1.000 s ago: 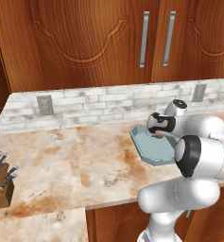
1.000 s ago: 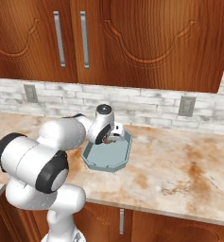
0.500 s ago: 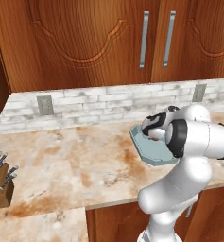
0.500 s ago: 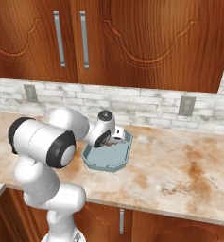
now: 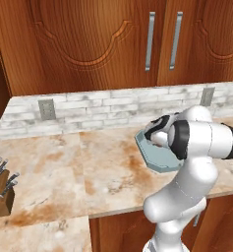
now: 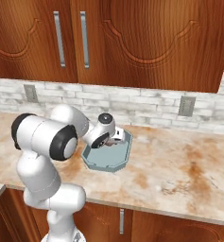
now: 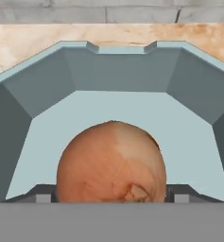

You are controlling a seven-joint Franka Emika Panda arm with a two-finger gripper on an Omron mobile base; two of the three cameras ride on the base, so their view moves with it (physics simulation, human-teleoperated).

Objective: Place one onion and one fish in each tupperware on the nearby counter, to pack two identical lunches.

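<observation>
Hand view: orange-brown onion [image 7: 111,163] seen between fingertips of hand [image 7: 111,196], inside blue-grey tupperware [image 7: 47,85] on tabletop [image 6: 179,170]. Grip or release cannot be told. Onion judged light, firm, slippery-skinned; best pinched across widest part.

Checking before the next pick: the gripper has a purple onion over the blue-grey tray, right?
Not purple: the hand view shows an orange-brown onion between the gripper fingers. The rest stands: it is over the blue-grey tray.
</observation>
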